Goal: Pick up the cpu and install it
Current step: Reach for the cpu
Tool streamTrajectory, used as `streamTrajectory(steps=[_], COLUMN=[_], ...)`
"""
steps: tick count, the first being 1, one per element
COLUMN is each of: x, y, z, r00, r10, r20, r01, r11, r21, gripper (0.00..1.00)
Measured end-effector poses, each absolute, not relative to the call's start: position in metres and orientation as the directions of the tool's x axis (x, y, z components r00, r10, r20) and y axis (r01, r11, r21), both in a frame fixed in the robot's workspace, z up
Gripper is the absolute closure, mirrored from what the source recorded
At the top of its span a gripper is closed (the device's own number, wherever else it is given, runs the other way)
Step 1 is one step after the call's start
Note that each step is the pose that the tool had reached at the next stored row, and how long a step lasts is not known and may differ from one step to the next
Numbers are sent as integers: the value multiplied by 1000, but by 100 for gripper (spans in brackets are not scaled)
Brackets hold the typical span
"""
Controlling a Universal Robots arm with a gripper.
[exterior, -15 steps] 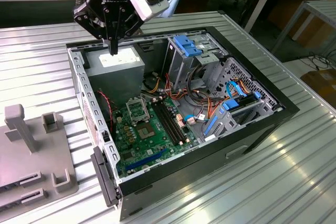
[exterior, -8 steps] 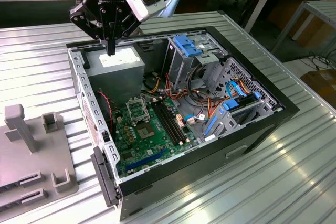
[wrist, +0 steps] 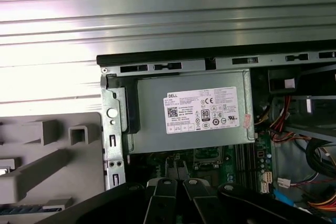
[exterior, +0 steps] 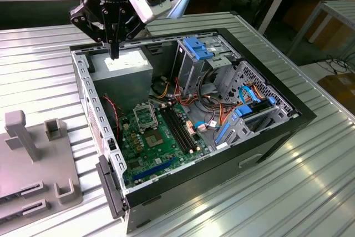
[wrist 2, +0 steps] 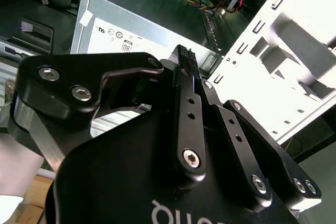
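Observation:
My gripper (exterior: 115, 55) hangs over the back left corner of the open computer case (exterior: 299, 116), just above the grey power supply box (exterior: 125, 67) with its white label. Its fingers are shut, and nothing shows between them in both wrist views (wrist 2: 184, 55) (wrist: 176, 167). The cpu is out of view. On the green motherboard (exterior: 163, 145) the square metal socket frame (exterior: 145, 116) lies below and to the exterior view's right of the gripper. The first wrist view shows that frame (wrist: 206, 156) just past the power supply box (wrist: 189, 111).
A grey fixture (exterior: 33, 159) with upright posts and slots stands on the ribbed metal table (exterior: 266, 192), at the exterior view's left of the case. Blue drive brackets (exterior: 197, 48) and bundles of wires (exterior: 222, 109) crowd the case's far and right side. Memory slots (exterior: 180, 129) run beside the socket.

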State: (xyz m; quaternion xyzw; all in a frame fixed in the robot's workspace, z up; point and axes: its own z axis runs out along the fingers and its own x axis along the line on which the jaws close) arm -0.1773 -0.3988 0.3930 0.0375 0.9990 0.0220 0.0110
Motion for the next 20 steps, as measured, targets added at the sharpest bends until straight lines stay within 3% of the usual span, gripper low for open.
streamTrajectory(steps=[20], x=[-191], y=[-399], z=[393], r00=[-997], r10=[75], r20=[-19], r01=[74], r11=[996], r21=[45], gripper=[89])
